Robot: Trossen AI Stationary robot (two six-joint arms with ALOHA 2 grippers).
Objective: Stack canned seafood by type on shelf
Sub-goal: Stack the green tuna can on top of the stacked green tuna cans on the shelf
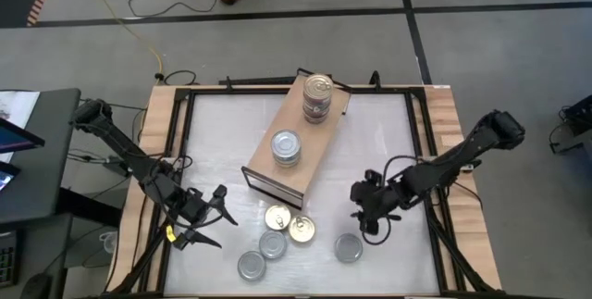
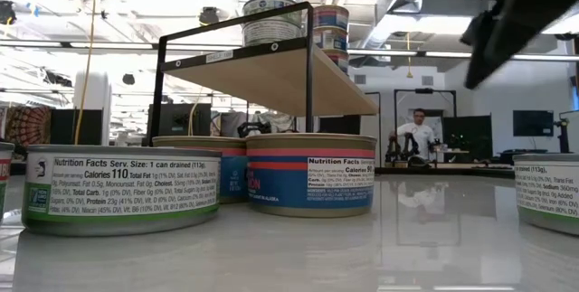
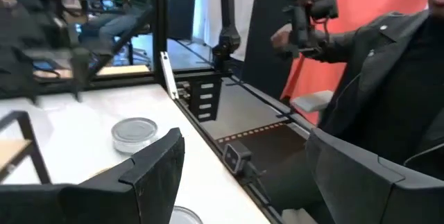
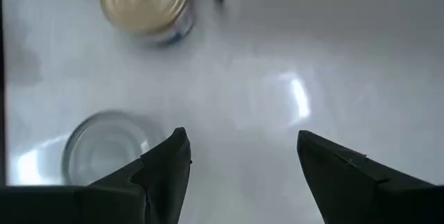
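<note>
Left claw [image 1: 215, 218] and right claw [image 1: 368, 218] agape, empty.

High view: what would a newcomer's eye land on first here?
The wooden shelf lying diagonally mid-table, with a tall stack of tins at its far end and a shorter silver-lidded stack nearer. Next, five loose tins on the table in front of it, between the open left gripper and open right gripper.
</note>
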